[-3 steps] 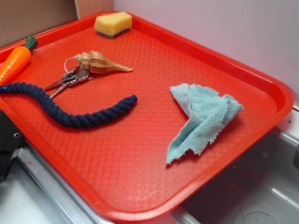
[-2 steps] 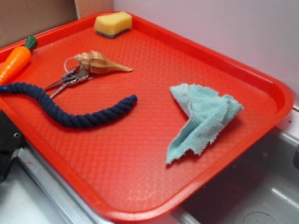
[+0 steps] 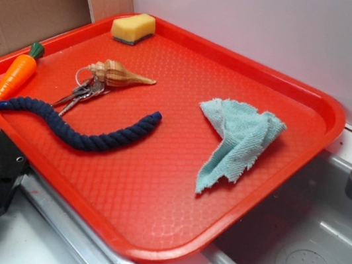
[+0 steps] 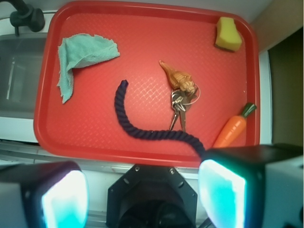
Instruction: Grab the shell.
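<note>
Reaching for the shell (image 4: 177, 78), I should lower my spread, empty end effector (image 4: 142, 199) across its whorls, avoiding the keys (image 4: 179, 107) touching at six o'clock.

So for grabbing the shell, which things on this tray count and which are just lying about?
Part of the job:
- shell
- gripper, open, high above the tray's near edge

Just lying about:
- keys, touching the shell
- blue rope
- carrot
- sponge
- green cloth
- red tray holding everything
</note>
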